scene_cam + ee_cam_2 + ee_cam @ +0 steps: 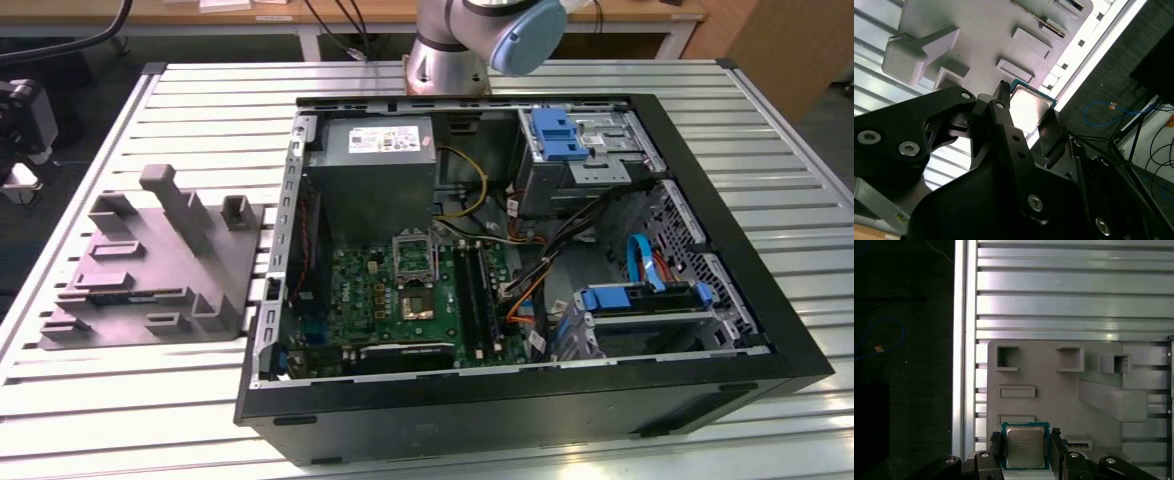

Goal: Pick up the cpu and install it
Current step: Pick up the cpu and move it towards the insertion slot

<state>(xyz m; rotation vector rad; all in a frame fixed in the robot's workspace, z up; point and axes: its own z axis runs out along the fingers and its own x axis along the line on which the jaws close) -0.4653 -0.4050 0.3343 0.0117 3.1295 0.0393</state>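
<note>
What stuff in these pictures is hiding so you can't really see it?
Exterior view: the robot arm is cut off by the picture's top edge.
Exterior view: the black socket frame on the green board is too small to tell what lies inside.
First wrist view: two sides of the cpu are covered by the fingers of the gripper; its underside faces away.
Second wrist view: the gripper's dark body hides a little of the grey holder.

Exterior view: even, diffuse light from above. The table [107,400] slats are bright, with soft shadows inside the computer case [534,395].
Second wrist view: glare washes out the cpu [1029,107] lid and the table edge is blown to white. The tool [1026,114] is a dark near-silhouette, slightly soft up close.
First wrist view: streaky reflections on the slats, floor [904,365] side very dim, cpu in focus.
</note>
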